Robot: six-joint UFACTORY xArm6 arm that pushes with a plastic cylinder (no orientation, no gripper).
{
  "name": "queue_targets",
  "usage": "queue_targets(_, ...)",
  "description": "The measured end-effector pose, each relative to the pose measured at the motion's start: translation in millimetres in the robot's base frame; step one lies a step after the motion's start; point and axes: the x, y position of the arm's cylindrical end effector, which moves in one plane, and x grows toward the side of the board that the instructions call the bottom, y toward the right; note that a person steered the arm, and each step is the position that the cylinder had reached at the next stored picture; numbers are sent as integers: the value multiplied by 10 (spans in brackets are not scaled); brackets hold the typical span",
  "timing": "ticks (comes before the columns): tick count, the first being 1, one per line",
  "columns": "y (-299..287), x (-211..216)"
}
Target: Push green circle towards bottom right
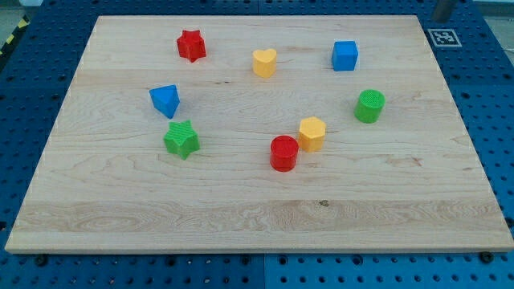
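Note:
The green circle (pixel 370 106) stands upright on the wooden board (pixel 257 217), at the view's right and a little above the middle. My tip shows at the top right of this view. The arm's rod is not on the board. A blue cube (pixel 345 55) sits above and left of the green circle. A yellow hexagon (pixel 312 133) lies to its lower left.
A red circle (pixel 283 153) touches the yellow hexagon's lower left. A yellow heart (pixel 264 62) and a red star (pixel 191 45) sit near the top. A blue triangle (pixel 165 100) and a green star (pixel 181 139) are at the left. A marker tag (pixel 443 37) lies off the board's top right corner.

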Motion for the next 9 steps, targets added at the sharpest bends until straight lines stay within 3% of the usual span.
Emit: queue_targets(9,101,279)
